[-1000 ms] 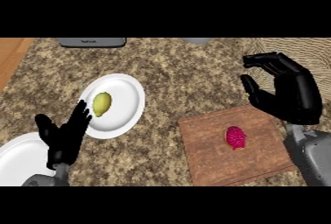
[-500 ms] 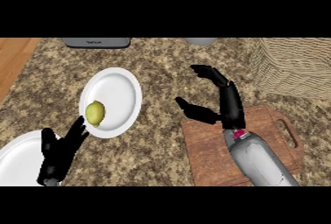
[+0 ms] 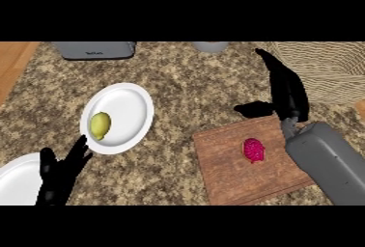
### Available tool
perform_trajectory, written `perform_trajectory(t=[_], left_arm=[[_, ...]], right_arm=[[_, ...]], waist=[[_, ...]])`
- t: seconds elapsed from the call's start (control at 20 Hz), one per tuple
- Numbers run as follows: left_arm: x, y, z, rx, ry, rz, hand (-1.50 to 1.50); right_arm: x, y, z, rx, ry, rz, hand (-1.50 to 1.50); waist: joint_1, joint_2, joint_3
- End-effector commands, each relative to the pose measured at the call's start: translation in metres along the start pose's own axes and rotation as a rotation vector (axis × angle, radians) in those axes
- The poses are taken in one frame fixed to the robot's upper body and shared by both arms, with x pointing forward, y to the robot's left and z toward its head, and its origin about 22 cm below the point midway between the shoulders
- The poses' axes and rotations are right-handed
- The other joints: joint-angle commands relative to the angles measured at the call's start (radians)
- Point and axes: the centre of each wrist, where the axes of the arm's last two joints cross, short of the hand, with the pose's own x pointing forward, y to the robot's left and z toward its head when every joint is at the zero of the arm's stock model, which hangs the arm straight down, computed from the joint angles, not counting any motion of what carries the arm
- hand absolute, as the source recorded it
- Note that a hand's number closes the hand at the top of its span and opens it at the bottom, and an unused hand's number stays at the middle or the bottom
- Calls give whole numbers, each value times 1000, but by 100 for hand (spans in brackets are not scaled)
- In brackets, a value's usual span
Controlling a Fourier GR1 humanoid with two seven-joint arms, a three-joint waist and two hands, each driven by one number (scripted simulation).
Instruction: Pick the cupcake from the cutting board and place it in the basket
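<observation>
A pink cupcake point(image 3: 253, 149) lies alone on the wooden cutting board point(image 3: 235, 176) at the near right of a speckled stone counter point(image 3: 185, 91), untouched, with the woven basket point(image 3: 324, 67) well apart at the far right and cut off by the frame's edge. The right hand point(image 3: 285, 91) hangs over the board's far edge with fingers straight and thumb spread out to the left, holding nothing; its grey forearm point(image 3: 324, 161) hides the board's right side. The left hand point(image 3: 61, 173) rests open at the near left, fingers up. Two white plates show: one point(image 3: 128, 111) carries a single yellow-green fruit point(image 3: 100, 125) (lemon-like), the other point(image 3: 18, 178) is cropped at the near-left corner. At the far edge sit a grey appliance point(image 3: 92, 49), its lettering too small to read, and a grey vessel point(image 3: 210, 46), mostly cut off.
</observation>
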Motion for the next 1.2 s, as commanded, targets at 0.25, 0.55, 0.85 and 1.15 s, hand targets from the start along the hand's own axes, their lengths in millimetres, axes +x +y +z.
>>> perform_trajectory(t=[0.25,0.55,0.85,1.15], left_arm=[[-22,7,7,28,106,12,0],[-25,4,11,3,88,3,0],[-23,5,10,20,70,12,0],[-24,-2,1,-1,61,-4,0]], right_arm=[[72,-99,8,203,116,337,-150],[87,-138,23,414,228,423,-150],[83,-163,47,466,277,443,-150],[88,-159,74,474,282,379,-150]], waist=[[-25,1,-4],[-16,9,0],[-10,15,1],[11,23,1]])
